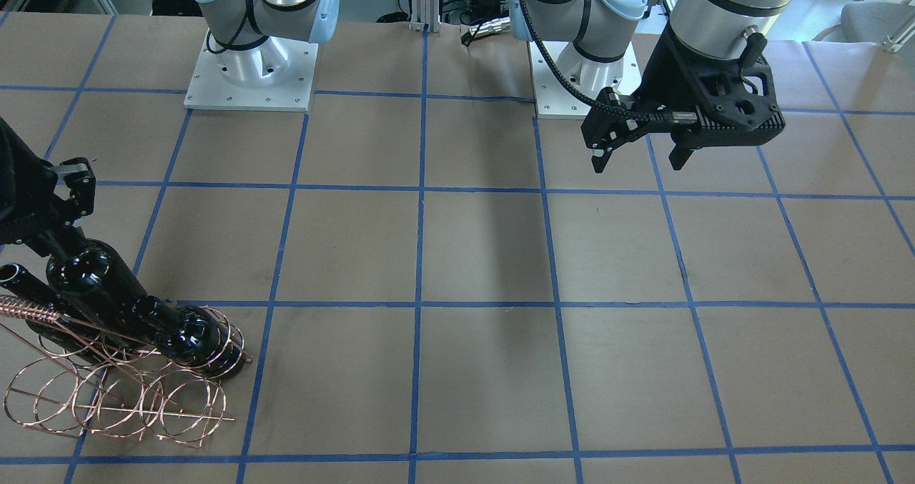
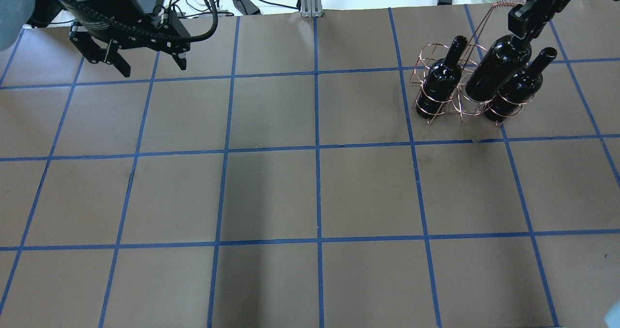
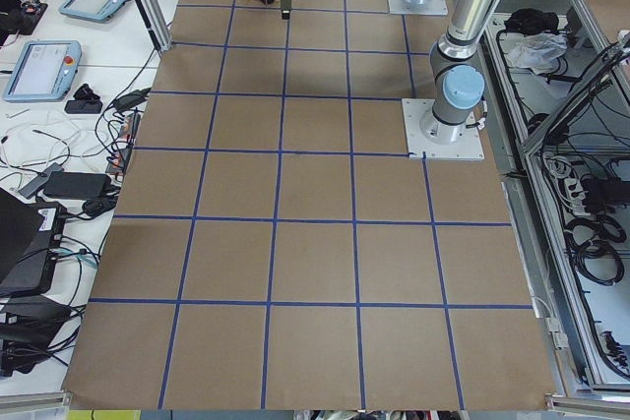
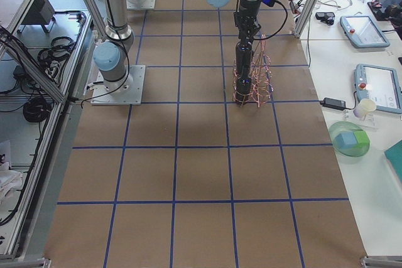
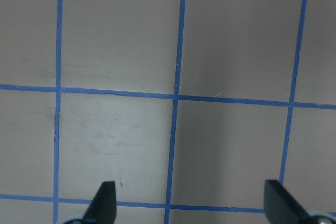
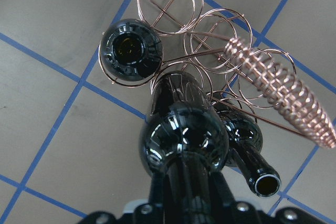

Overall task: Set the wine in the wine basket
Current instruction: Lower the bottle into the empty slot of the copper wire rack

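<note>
Closest to the lens, a glossy black wine bottle [image 6: 181,135] hangs by its slim neck in my right gripper [image 2: 524,25], the fingers clenched on the glass just above the rounded shoulder. Seen from that wrist, the wine basket [image 6: 170,3] spreads beneath it. One seated bottle [image 6: 130,51] stands at ten o'clock of the bottle I hold. A third bottle [image 6: 247,145] leans just beside it at four o'clock, and the twisted coil handle [image 6: 278,95] runs off toward three.

From overhead, the rack stands at two o'clock of the table [image 2: 271,192], and the bottle I carry sits between the other two, its base still above the copper hoops.

My left gripper [image 5: 191,203] hovers at ten o'clock with fingers spread wide, nothing between them, bare gridded paper below.

I judge this to be the last stage of placing: the bottle is over the rack but not let go. Next comes a straight, slow descent until it stands on its own — then I release and lift clear of the handle.
</note>
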{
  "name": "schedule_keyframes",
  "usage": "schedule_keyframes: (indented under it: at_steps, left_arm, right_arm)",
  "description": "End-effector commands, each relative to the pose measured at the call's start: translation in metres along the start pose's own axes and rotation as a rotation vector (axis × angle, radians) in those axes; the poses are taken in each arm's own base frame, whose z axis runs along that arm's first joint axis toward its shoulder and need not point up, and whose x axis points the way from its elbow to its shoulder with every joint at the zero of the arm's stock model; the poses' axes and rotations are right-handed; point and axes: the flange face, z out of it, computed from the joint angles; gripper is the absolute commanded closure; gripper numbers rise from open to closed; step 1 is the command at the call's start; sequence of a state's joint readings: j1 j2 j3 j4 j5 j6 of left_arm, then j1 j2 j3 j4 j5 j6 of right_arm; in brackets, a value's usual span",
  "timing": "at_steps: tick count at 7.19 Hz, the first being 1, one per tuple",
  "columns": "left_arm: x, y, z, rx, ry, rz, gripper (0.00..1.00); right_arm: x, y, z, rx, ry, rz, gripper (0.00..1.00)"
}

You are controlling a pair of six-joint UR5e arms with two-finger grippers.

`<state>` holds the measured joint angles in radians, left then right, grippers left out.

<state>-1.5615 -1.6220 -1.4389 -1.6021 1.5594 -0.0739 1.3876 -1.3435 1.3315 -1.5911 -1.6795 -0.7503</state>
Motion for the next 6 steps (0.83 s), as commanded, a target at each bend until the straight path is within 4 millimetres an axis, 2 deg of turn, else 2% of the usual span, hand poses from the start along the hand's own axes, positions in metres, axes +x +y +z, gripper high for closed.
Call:
schedule_keyframes:
  at_steps: [1, 6]
  left_arm:
    - [0.002, 0.000, 0.003, -0.008, 0.000, 0.002, 0.00]
    - [0.007, 0.004, 0.005, -0.014, -0.004, 0.016, 0.00]
  right_arm:
    - [0.002, -0.003, 0.005, -0.004, 0.000, -0.014, 1.00]
    - [0.007, -0.011, 0.027, -0.034, -0.020, -0.075, 1.00]
